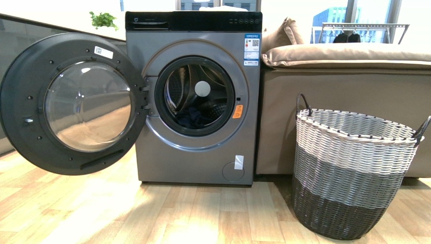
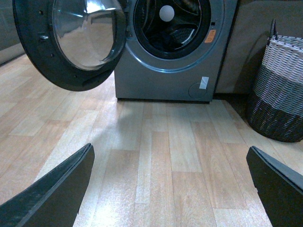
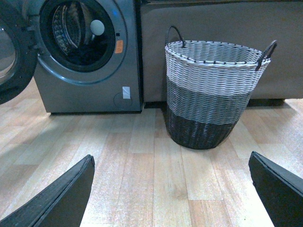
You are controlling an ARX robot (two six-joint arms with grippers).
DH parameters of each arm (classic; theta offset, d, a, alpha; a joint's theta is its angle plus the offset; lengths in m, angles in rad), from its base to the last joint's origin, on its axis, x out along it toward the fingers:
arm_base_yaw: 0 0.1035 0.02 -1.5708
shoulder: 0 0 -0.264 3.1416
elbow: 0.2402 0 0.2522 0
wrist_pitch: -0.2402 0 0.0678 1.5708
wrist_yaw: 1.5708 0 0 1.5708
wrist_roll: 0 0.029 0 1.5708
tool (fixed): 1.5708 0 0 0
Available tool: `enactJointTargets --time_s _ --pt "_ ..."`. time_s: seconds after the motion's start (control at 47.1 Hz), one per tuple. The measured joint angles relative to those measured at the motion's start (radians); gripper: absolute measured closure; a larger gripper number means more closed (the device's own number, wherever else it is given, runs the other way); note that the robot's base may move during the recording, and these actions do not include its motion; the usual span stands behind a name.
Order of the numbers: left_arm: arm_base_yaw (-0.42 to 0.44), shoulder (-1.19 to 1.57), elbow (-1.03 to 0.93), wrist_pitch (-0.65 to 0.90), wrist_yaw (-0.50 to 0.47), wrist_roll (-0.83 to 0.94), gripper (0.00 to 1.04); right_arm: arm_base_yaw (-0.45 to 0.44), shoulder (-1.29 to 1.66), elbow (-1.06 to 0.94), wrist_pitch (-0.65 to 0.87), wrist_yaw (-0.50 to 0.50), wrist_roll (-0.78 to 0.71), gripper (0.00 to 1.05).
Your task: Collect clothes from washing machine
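wood floor [image 1: 101, 213]; clothes [image 1: 192, 118] in drum [image 1: 178, 86], far from left gripper [image 2: 169, 156], right gripper [image 3: 171, 158]

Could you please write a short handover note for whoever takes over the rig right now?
Grippers: the left gripper and the right gripper are both open and empty, over the floor short of the washing machine.
Things: the clothes lie as a dark heap low in the drum. The basket stands to the machine's right; its inside is not visible.
Done: the door is wide open.
Left: reach in, pull the clothes out, probably into the basket.
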Motion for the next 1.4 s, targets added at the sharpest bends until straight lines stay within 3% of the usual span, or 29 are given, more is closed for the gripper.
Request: enactJointTargets --time_s 1.401 --pt "0.0 0.002 0.0 0.0 -0.002 0.0 0.07 0.0 0.0 0.0 0.001 -0.002 0.0 0.08"
